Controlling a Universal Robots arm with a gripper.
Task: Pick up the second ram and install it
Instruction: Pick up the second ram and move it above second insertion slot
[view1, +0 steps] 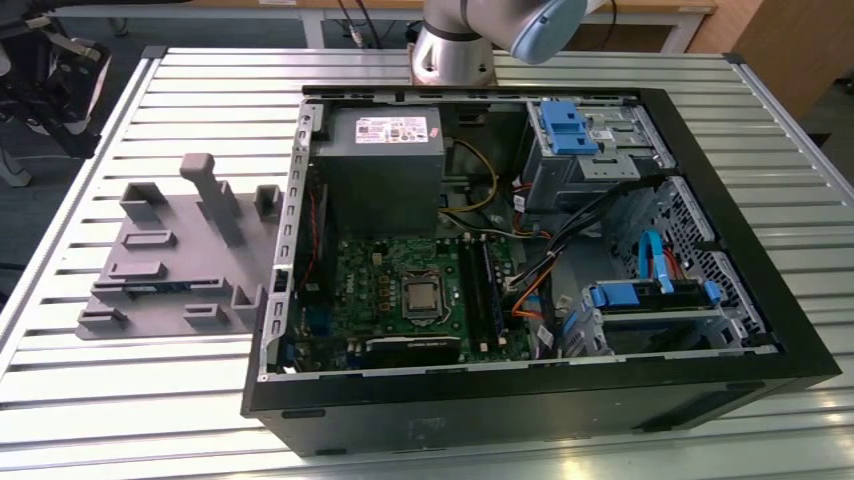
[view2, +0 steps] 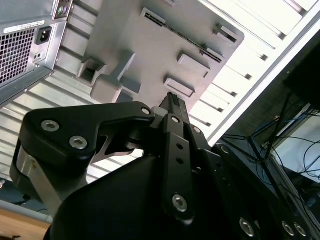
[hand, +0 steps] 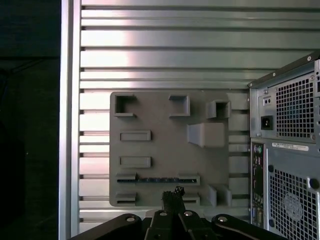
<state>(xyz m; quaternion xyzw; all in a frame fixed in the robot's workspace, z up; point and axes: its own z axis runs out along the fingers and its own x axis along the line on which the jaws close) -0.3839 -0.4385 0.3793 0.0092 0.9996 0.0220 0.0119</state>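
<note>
1 gripper, black fingers pressed together at the tip in both wrist views, nothing clamped between them. It hangs above the grey fixture, apart from it, tip nearest the fixture's long slot. The second ram lies in that slot as a thin blue-green strip on edge between 2 small end blocks, well below the gripper tip and not touched by it. In the exterior view the ram shows as a short blue line low in the fixture, on the side away from the arm.

The fixture lies flat on the slatted metal worktop, with 1 tall upright post and several low pockets; the second wrist view shows it too. Just beside it, on the exterior view's right, stands the open black computer case, its rear panel showing in both wrist views. Inside the case lies the green motherboard, with long black slots running along its side. Whether 1 of those slots already holds a stick, cannot tell.
</note>
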